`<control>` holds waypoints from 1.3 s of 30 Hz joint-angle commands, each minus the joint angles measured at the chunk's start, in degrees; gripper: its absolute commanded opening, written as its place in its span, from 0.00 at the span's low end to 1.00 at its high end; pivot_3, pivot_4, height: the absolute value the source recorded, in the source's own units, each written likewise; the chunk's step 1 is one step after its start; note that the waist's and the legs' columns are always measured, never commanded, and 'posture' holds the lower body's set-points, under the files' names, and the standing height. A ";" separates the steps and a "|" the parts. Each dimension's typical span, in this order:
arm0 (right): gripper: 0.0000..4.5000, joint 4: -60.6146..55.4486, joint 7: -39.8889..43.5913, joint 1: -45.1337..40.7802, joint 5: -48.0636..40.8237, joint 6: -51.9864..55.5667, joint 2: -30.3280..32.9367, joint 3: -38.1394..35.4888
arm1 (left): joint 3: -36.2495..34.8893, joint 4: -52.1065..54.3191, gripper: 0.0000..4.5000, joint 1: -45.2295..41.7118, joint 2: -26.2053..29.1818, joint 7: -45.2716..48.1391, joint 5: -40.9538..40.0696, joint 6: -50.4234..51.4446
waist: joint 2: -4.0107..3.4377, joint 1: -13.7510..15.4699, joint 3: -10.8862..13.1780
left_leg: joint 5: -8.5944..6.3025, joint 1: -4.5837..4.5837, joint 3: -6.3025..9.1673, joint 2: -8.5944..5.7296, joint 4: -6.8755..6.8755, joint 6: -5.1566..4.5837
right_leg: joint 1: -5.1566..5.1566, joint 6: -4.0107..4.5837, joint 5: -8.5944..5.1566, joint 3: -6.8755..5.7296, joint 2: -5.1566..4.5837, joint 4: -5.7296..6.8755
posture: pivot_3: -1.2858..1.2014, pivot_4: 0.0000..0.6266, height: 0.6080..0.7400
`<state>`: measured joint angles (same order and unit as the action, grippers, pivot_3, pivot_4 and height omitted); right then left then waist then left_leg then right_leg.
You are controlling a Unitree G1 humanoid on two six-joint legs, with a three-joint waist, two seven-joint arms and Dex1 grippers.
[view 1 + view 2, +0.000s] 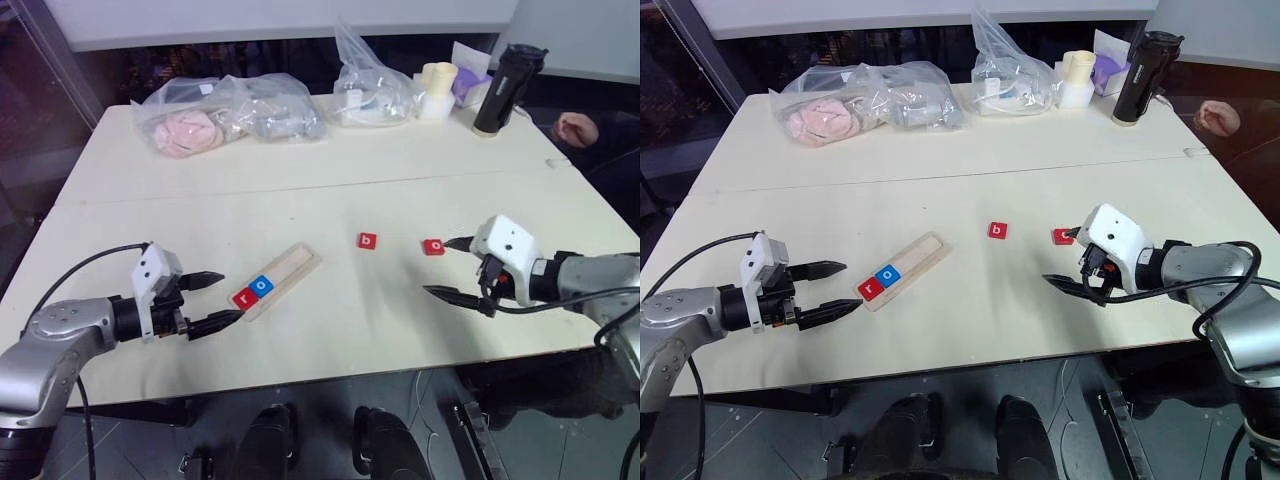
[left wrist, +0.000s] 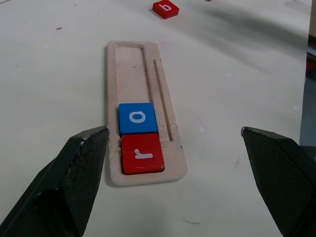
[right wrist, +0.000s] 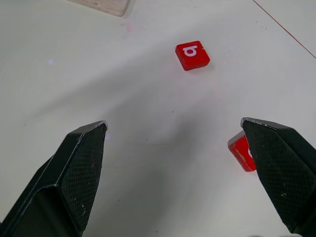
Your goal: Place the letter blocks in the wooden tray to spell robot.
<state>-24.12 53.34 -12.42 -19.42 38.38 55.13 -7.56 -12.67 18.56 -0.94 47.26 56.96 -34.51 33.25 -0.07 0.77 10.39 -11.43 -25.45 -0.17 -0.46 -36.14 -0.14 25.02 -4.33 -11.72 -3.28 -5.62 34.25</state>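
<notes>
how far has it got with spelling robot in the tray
Done: the red r block and blue o block sit in the wooden tray. In hand: nothing; left gripper and right gripper are open. Left: the red b block, another red block, remaining letters.

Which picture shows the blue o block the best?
The left wrist view: the blue o block is big and clear, sitting in the wooden tray touching the red r block. In both eye views it is a small blue square in the tray.
</notes>
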 commanded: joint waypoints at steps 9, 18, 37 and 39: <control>1.00 -3.20 -2.46 0.39 -1.08 0.72 -0.48 -0.99 | 2.41 -0.52 1.00 -2.16 -1.14 -0.29 1.74 -1.99 | 0.00 0.03 0.00 | 0.05 0.01 -0.03 0.00 -0.01 -0.09 | 0.00 0.00 0.00 0.00 0.04 0.03 | 0.52 0.24 0.88; 1.00 -6.76 -6.39 2.70 -1.40 2.47 -2.47 -0.97 | 11.78 -4.11 1.00 -6.78 -7.07 -7.77 11.93 -5.40 | 0.04 0.09 -0.01 | 0.08 0.05 -0.04 0.00 -0.10 -0.13 | -0.09 -0.01 0.01 0.01 0.06 0.09 | 0.52 0.24 0.88; 1.00 -8.68 -9.15 4.06 -2.64 3.32 -3.17 -0.68 | 13.78 -6.79 1.00 -5.44 -9.67 -10.77 18.81 -8.93 | 0.04 0.06 -0.01 | 0.09 0.08 -0.04 0.00 -0.13 -0.16 | -0.11 -0.01 0.02 0.01 0.07 0.13 | 0.52 0.24 0.88; 1.00 -8.56 -9.21 3.91 -2.64 3.27 -3.21 -0.53 | 13.97 -7.00 1.00 -5.00 -9.87 -10.52 18.59 -8.77 | 0.04 0.09 -0.01 | 0.10 0.08 -0.03 0.00 -0.13 -0.16 | -0.11 -0.01 0.02 0.01 0.07 0.14 | 0.52 0.24 0.88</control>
<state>-31.26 44.36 -8.22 -21.56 42.19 52.28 -7.44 1.59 11.25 -6.20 37.49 46.12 -15.52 24.74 -0.03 0.85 10.38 -11.33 -25.37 -0.20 -0.47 -36.28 -0.30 24.90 -4.34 -11.70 -3.27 -5.54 34.40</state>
